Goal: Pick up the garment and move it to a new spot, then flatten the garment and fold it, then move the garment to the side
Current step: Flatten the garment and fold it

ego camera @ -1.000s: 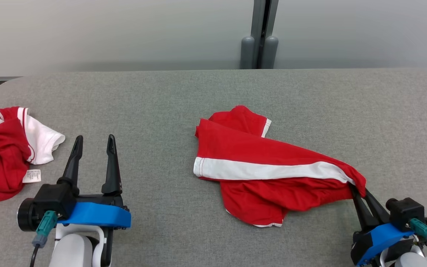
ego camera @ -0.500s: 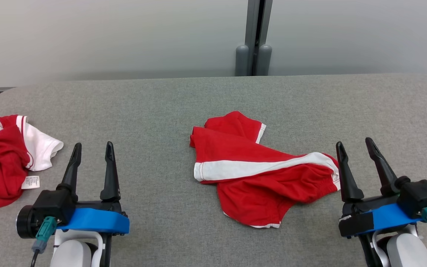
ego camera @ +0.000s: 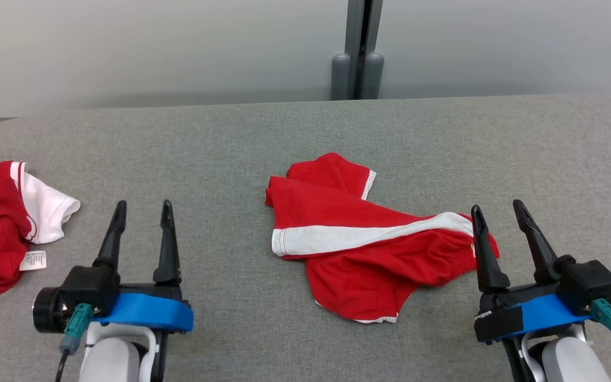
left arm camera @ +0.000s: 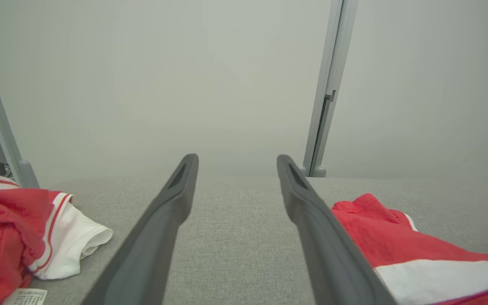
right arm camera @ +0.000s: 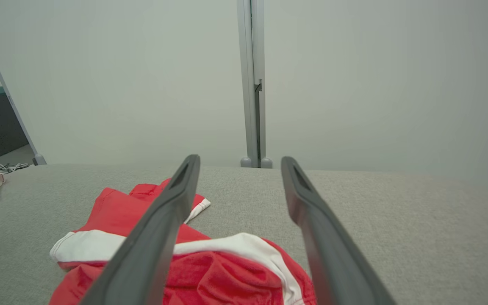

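A red garment with a white stripe (ego camera: pixel 369 239) lies crumpled in the middle of the grey table (ego camera: pixel 305 138); it also shows in the left wrist view (left arm camera: pixel 417 254) and the right wrist view (right arm camera: pixel 210 262). My right gripper (ego camera: pixel 497 212) stands open just at the garment's right end, nothing between its fingers (right arm camera: pixel 307 212). My left gripper (ego camera: pixel 143 207) is open too, well to the left of the garment, over bare cloth. Its fingers (left arm camera: pixel 172 212) hold nothing.
A second red and white garment (ego camera: pixel 3 223) with a white label lies at the table's left edge. A grey post (ego camera: pixel 357 53) rises behind the table against a pale wall. Bare table surface lies between the two garments and to the far right.
My right gripper has let go of the garment's right end, opened and risen. The garment's end has dropped onto the table. The camera has shifted slightly.
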